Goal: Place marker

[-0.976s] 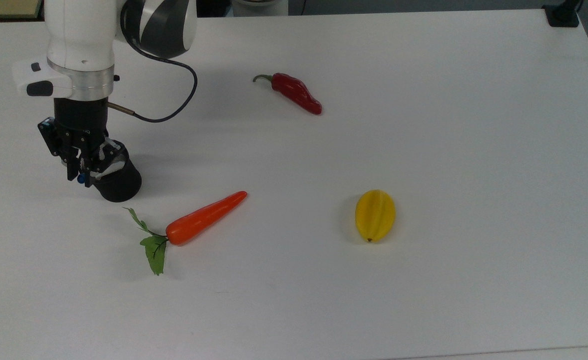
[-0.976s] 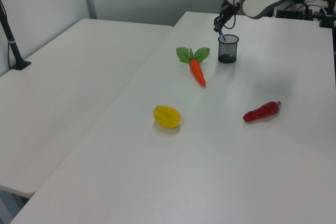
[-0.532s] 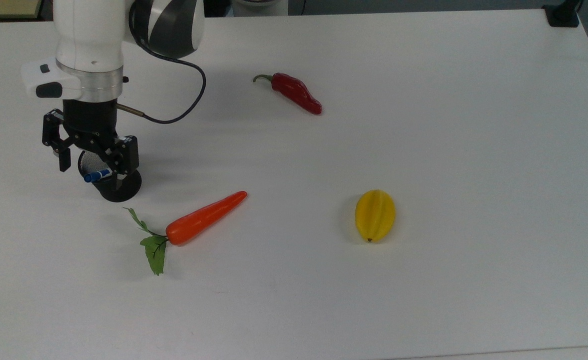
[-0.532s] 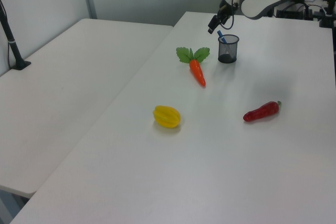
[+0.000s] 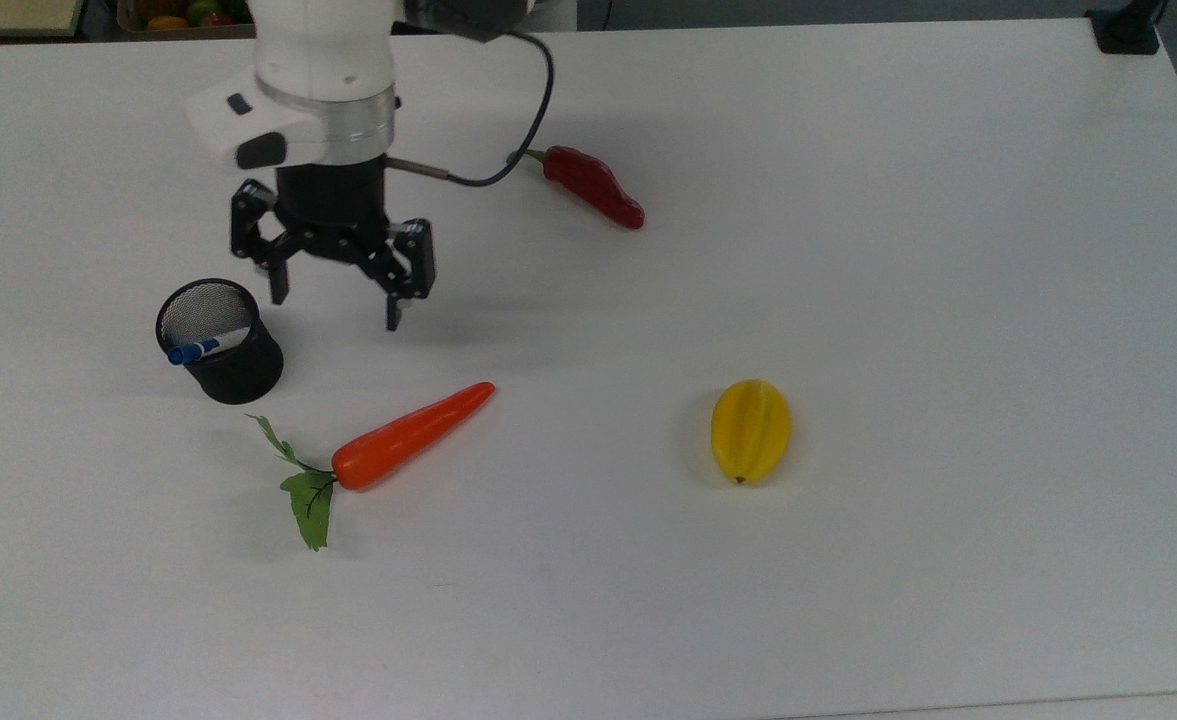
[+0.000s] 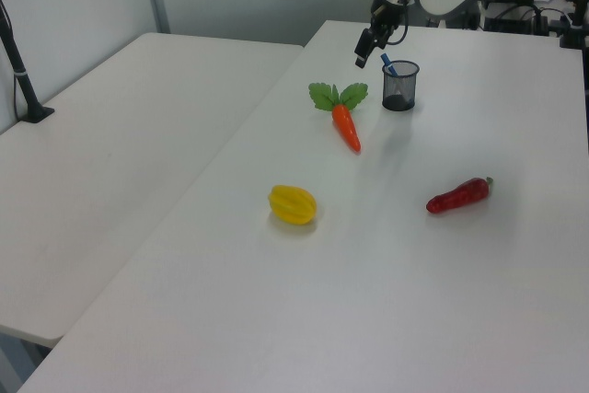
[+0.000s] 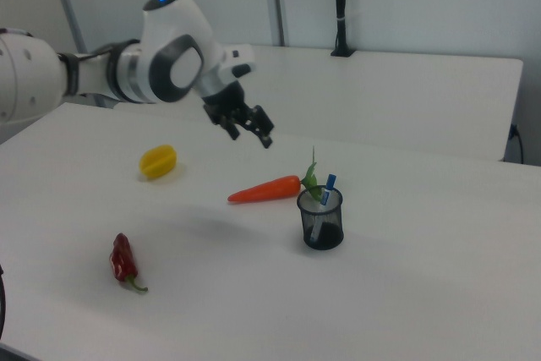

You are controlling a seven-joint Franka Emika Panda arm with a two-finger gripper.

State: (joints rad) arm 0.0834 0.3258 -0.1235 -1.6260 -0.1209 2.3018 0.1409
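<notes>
Tool spread empty, marker inside mesh cup

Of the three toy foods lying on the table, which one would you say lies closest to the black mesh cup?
The orange carrot: its green leaves almost reach the cup, while the red chilli and the yellow starfruit lie well away.

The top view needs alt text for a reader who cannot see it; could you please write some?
A marker leans inside a black mesh cup on a white table, and the robot's open gripper hangs empty to the top view's right of the cup. A carrot, a red chili and a yellow fruit lie apart on the table.
</notes>
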